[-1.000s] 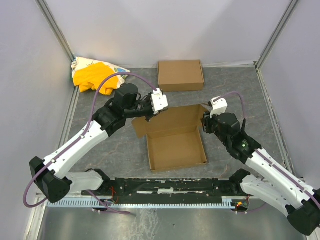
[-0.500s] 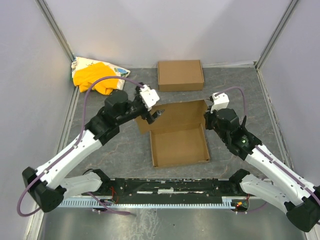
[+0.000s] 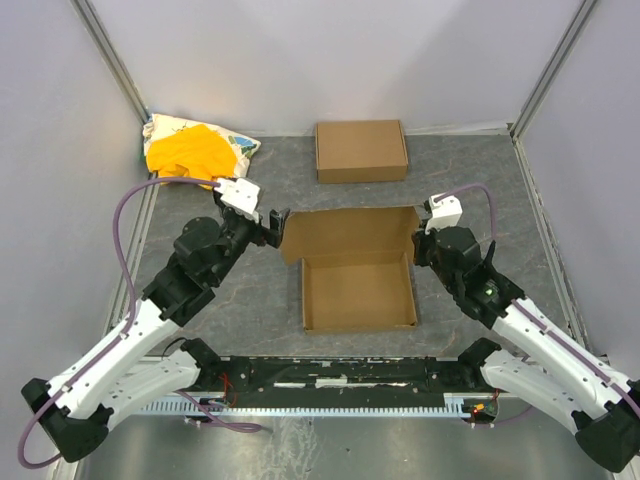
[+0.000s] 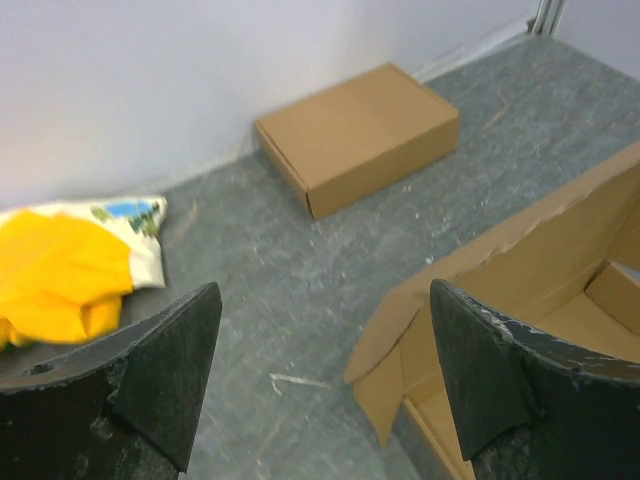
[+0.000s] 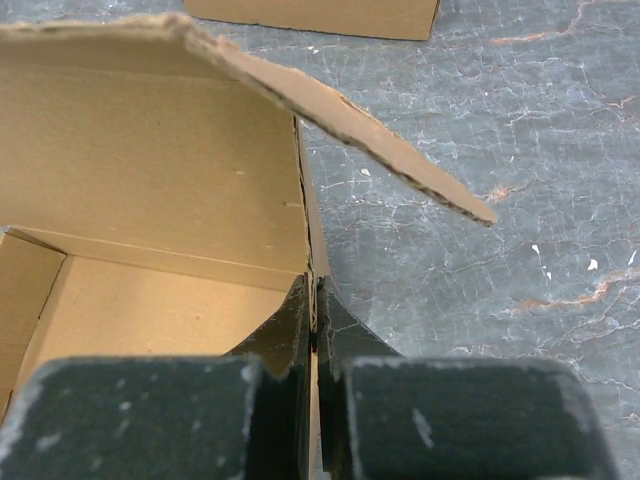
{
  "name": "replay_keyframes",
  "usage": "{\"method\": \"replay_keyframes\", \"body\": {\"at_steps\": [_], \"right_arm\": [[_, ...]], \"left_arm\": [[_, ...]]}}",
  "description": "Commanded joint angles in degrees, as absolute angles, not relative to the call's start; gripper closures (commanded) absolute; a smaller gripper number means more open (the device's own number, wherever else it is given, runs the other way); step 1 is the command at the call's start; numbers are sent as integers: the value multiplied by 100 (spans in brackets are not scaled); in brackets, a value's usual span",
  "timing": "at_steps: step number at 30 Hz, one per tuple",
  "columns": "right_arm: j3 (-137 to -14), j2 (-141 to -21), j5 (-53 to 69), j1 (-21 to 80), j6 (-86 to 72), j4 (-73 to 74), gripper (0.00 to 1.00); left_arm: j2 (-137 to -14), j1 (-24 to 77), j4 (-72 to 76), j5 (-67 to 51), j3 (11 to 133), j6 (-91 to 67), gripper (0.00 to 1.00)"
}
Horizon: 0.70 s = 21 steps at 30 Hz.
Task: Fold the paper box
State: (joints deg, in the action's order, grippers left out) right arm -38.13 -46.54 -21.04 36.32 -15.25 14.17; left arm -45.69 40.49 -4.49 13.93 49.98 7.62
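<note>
Surface: grey mottled table [image 3: 240, 290], enclosed by pale panels. Item 1, right gripper [image 5: 313, 300]: fingers pressed together on the thin right side wall of the paper box [image 3: 358, 292], with the card clamped between them. Item 2, paper box: open shallow tray directly left of the right gripper, lid flap raised at the far side, a side tab jutting over the table beyond the right fingers. Item 3, left gripper [image 4: 322, 300]: jaws spread wide, nothing clamped; the lid's corner lies just ahead and to its right. Item 4, second cardboard box [image 4: 355, 135]: closed, flat, farther ahead of the left gripper, by the back wall. Item 5, yellow cloth [image 4: 60, 275]: bundled, ahead-left of the left gripper.
</note>
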Motion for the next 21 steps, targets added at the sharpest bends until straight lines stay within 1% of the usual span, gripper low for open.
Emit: {"method": "replay_keyframes", "body": {"at_steps": [1, 6, 10, 16, 21], "right_arm": [[-3765, -4473, -2159, 3621, -1638, 1028, 98], [-3718, -4365, -2279, 3626, -1682, 1116, 98], [-3720, -4342, -2232, 3622, -1724, 1193, 98], [-3796, -4412, -2049, 3621, -1883, 1242, 98], [-3875, -4519, -1903, 3621, -1948, 1321, 98]], "left_arm": [[-4300, 4055, -482, 1790, 4491, -248, 11], [-3665, 4052, -237, 1545, 3794, -703, 18], [-3310, 4045, -140, 1481, 3413, -688, 22], [-3781, 4047, 102, 1321, 3229, -792, 22], [-4115, 4051, 532, 1124, 3127, -911, 25]]}}
